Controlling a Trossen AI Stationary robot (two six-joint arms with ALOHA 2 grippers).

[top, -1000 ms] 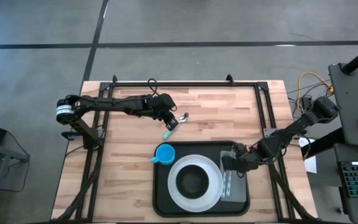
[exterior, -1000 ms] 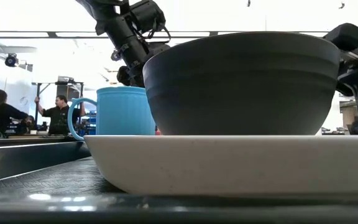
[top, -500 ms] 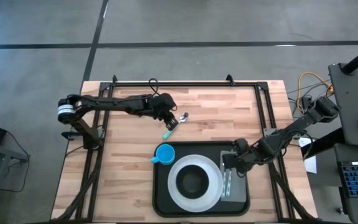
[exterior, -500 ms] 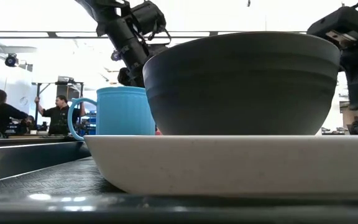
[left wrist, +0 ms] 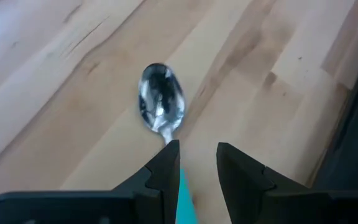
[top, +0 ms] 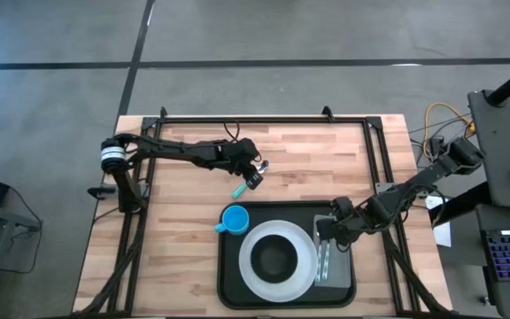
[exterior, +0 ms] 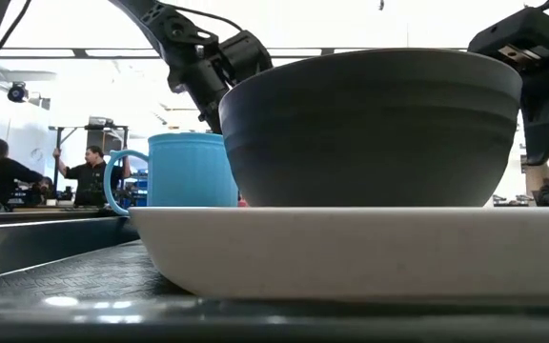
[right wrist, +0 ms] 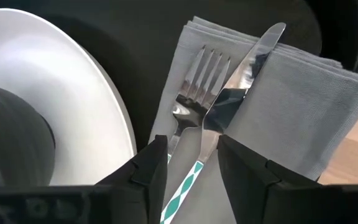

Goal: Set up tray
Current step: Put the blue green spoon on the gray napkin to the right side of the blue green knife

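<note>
The spoon (left wrist: 162,107) handle is visible between the left gripper's fingers (left wrist: 166,168); they do not grip it.

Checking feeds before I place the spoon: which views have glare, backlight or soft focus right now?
Low view: bright room behind backlights the grey bowl and blue mug; the tray rim up close is soft. Left wrist view: spoon bowl mirrors highlights, wood slightly soft. Right wrist view: glare on the knife and fork, crisp against the napkin. High view: even light, no glare.
</note>
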